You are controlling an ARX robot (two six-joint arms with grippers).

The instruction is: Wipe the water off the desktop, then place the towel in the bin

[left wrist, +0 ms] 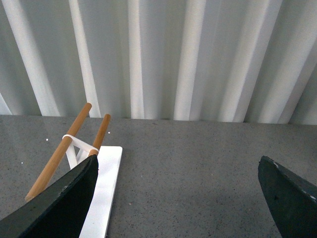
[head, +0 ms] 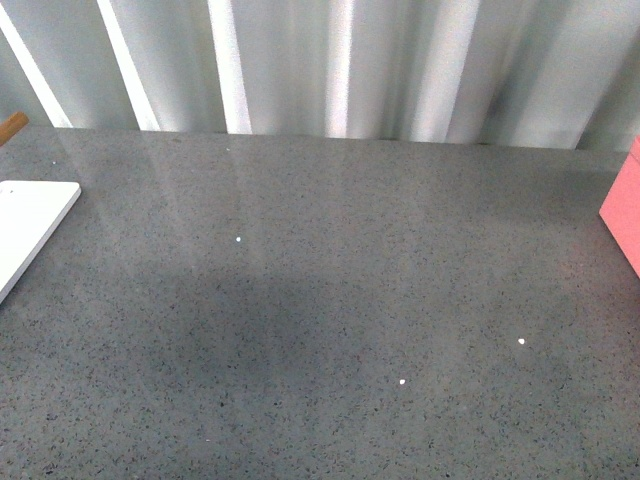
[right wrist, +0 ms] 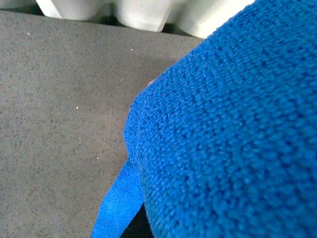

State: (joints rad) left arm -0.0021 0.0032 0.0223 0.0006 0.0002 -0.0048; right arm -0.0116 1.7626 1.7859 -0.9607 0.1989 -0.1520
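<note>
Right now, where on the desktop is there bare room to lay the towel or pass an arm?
The desktop is bare across its middle, from the white board on the left to the pink object on the right, back to the wall. Only the left is crowded: wooden rods slant over the board.

Desktop (head: 330, 300): flat, glossy, dark grey, finely speckled, with a few tiny bright spots on it. Towel (right wrist: 233, 134): bright blue, ribbed pile, bunched close before the right wrist camera, one narrow strip trailing from it.
</note>
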